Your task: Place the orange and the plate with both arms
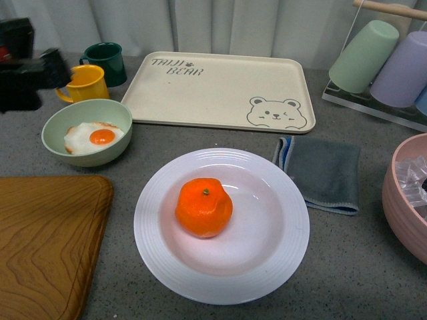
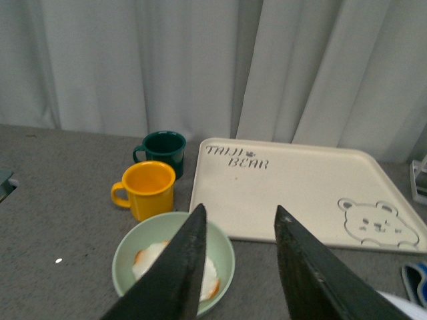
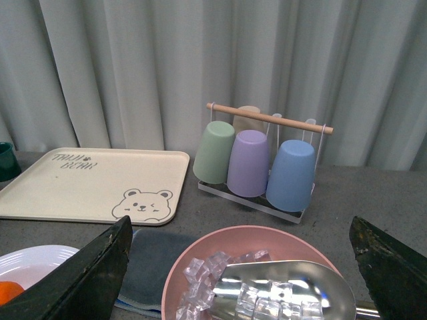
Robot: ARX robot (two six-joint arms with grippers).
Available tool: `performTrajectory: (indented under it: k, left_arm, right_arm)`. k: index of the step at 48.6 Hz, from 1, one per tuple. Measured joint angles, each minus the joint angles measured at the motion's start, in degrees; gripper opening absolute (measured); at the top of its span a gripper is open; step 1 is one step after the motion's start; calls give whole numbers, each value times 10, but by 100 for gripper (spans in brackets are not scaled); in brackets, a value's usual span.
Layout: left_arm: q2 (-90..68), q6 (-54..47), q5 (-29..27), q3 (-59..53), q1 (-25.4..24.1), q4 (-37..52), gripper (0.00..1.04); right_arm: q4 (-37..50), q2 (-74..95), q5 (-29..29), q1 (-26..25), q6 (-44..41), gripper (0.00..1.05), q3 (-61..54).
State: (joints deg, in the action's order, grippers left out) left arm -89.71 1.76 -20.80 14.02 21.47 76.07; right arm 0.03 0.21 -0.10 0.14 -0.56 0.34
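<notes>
The orange (image 1: 204, 207) sits in the middle of the white ridged plate (image 1: 273, 263) at the front centre of the table. A sliver of the orange (image 3: 9, 292) and the plate's rim (image 3: 37, 258) also show in the right wrist view. My left gripper (image 2: 240, 217) is only partly open and empty, held above the pale green bowl, and part of the left arm (image 1: 27, 70) shows blurred at the far left of the front view. My right gripper (image 3: 240, 230) is wide open and empty above the pink bowl, and it does not show in the front view.
A pale green bowl (image 1: 117, 110) with a fried egg, a yellow mug (image 1: 85, 83) and a dark green mug (image 1: 107, 61) stand at the back left. The bear-print tray (image 1: 213, 93), a grey cloth (image 1: 325, 171), a pink bowl (image 3: 200, 257) of ice with a metal scoop, a cup rack (image 3: 260, 160) and a wooden board (image 1: 47, 240) surround the plate.
</notes>
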Motion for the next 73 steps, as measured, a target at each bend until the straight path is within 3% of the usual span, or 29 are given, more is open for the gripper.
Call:
performTrajectory:
  k: [8,34,37,40,73]
  left_arm:
    - [97,-6,50,-65,-53,-50,4]
    - [462,-13,152,-128,-157,-344,4]
    - [500,-14,200,-128,-195,-376,4]
    - [529,-13,201,-128,-211,-402,4]
    - [760,-13,208,-129,-213,-621,4]
  right_arm:
    - [0,0,0,0,0,95,0]
    - [0,0,0,0,0,95,0]
    - [0,0,0,0,0,95,0]
    - [0,0,0,0,0,95,0]
    - [0,0,0,0,0,95,0]
